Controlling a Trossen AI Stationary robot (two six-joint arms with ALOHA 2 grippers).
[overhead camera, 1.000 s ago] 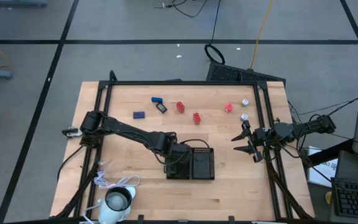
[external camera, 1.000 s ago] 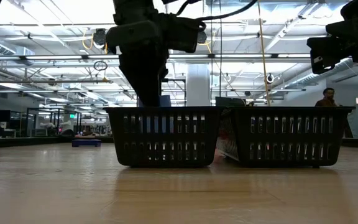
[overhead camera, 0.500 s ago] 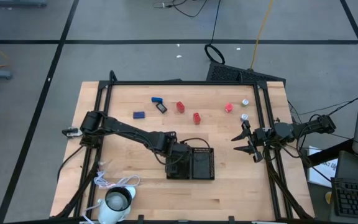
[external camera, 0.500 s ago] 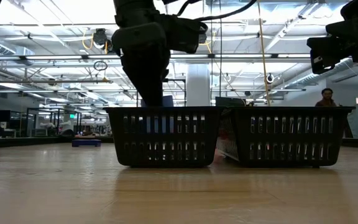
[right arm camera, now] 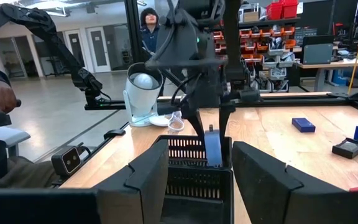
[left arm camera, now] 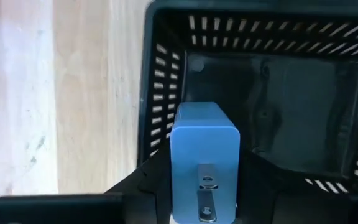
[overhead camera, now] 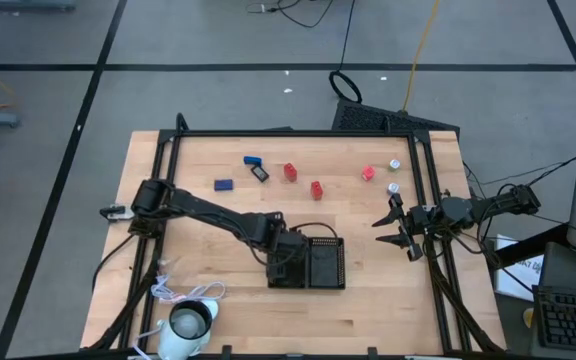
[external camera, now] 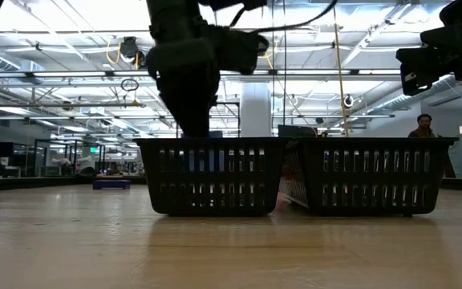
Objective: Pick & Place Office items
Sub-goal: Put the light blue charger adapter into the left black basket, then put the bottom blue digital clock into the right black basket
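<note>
Lowered slightly, left pincer (left arm camera: 204,205) clamps smooth light-blue block (left arm camera: 204,158) over slotted black tray (left arm camera: 166,74).

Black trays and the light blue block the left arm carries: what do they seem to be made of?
The black trays look like moulded plastic: thin, evenly slotted walls, matte finish. The light blue block, clamped in the left gripper above a tray, looks like smooth plastic with rounded edges and a soft sheen; a small silvery clip on its face is probably metal.
</note>
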